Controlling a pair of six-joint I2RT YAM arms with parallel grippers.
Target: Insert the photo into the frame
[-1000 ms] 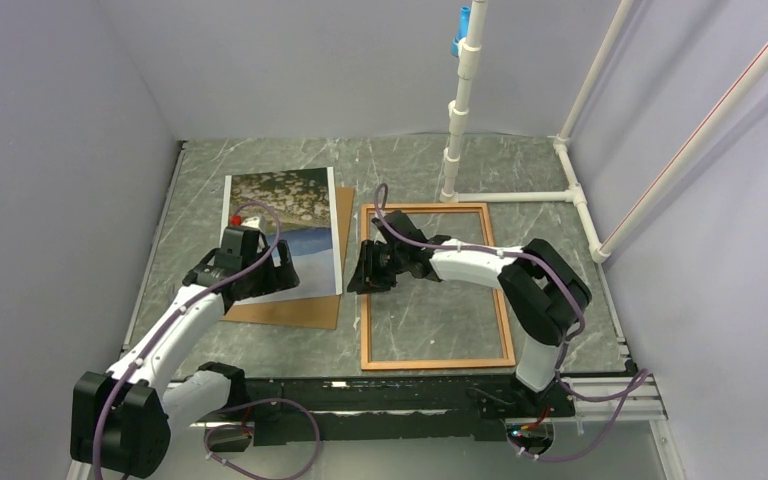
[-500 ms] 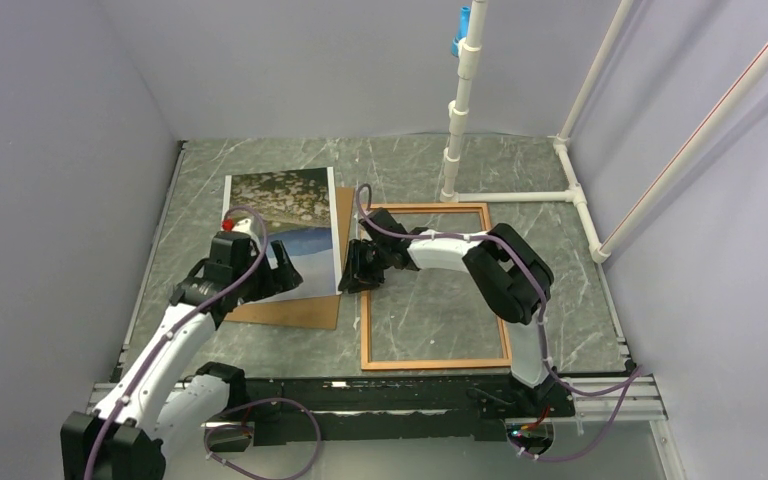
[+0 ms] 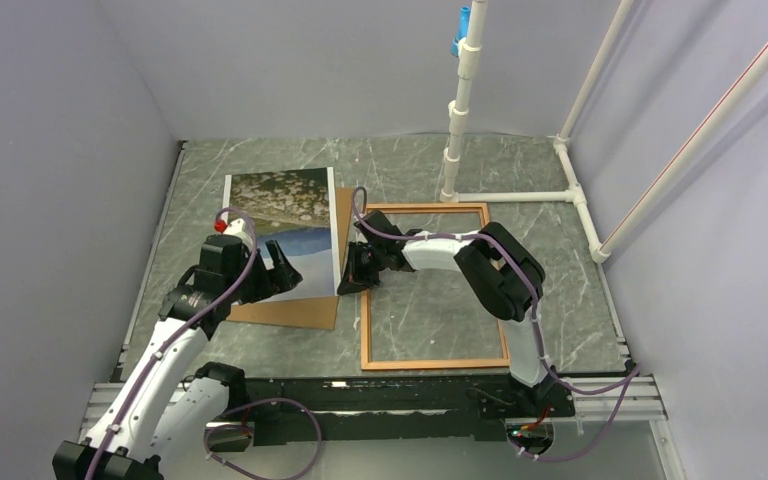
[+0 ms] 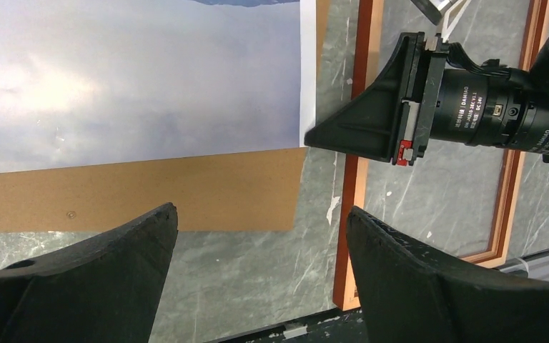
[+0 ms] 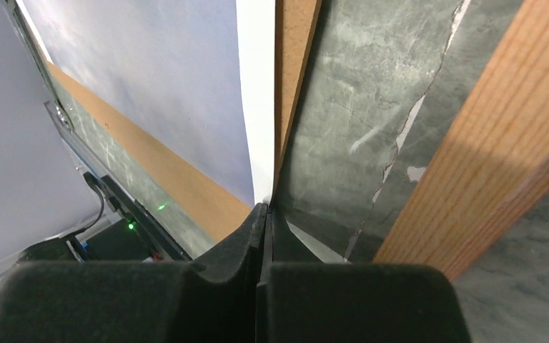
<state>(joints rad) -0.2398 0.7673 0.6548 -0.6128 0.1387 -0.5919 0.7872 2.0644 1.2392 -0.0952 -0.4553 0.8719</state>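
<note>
The photo [image 3: 285, 215] lies picture side up on the brown backing board [image 3: 290, 310] at the left. The orange-brown frame [image 3: 365, 320] lies flat to its right, with grey table showing through it. My right gripper [image 3: 345, 283] reaches across the frame's left rail and is shut on the photo's near right corner; in the right wrist view the white border [image 5: 256, 93] runs into the closed jaws [image 5: 263, 207]. My left gripper [image 3: 265, 275] hovers open and empty over the photo's near edge. In the left wrist view [image 4: 259, 214] it spans board [image 4: 136, 193] and frame rail [image 4: 348, 214].
A white PVC pipe stand [image 3: 460, 110] rises at the back, with pipes [image 3: 520, 196] running along the table to the right behind the frame. Grey walls close in on the left, back and right. A black rail [image 3: 380, 385] edges the table's near side.
My right gripper has come down and shut on the photo's near right corner. My left arm has risen a little, still over the photo.
</note>
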